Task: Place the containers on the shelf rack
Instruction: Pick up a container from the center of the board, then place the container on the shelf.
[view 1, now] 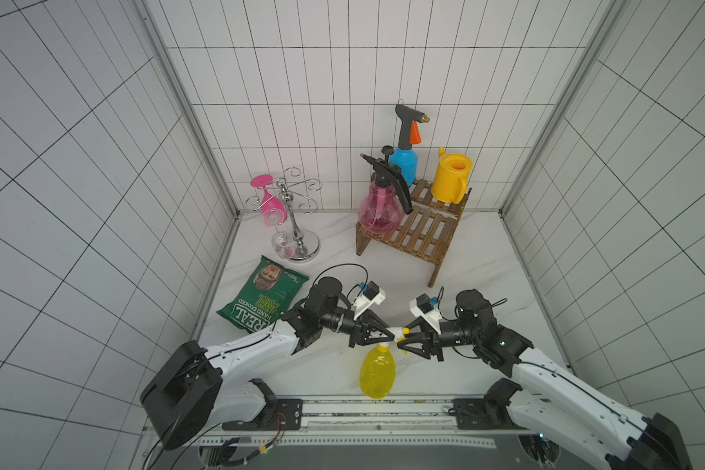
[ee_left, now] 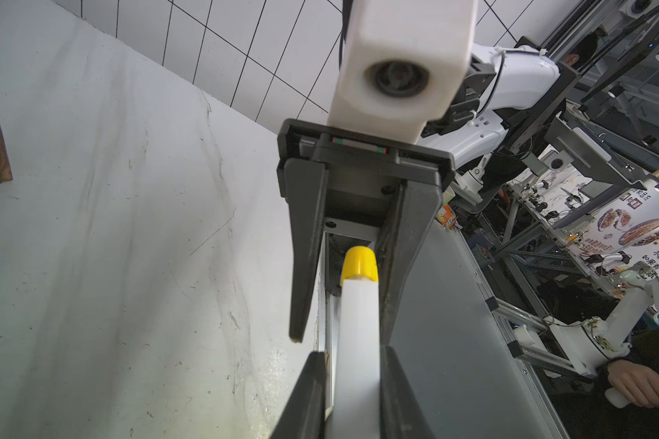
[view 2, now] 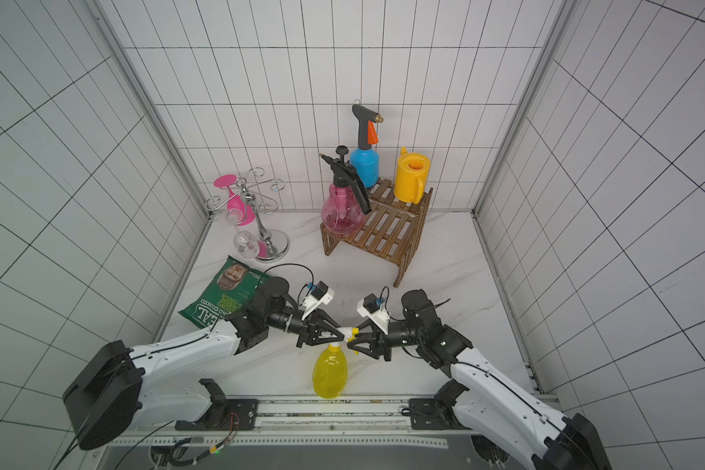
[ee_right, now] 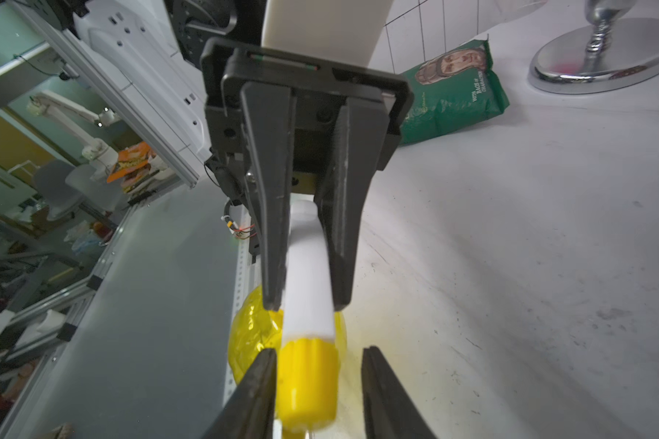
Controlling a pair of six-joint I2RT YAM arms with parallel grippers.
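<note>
Pink sprayer on shelf rack, reddish contents

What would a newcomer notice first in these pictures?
Up front, the left gripper is shut on the white nozzle of the small yellow spray bottle; the right gripper stands open around its yellow tip. Behind, a pink pump sprayer, blue trigger bottle and yellow watering can stand on the shelf rack.

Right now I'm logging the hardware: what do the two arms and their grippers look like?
The left arm and right arm have white shells with black joints and bases. The left gripper and right gripper are black and taper like wedges. A white camera block tops each wrist, fed by thin black cables.
</note>
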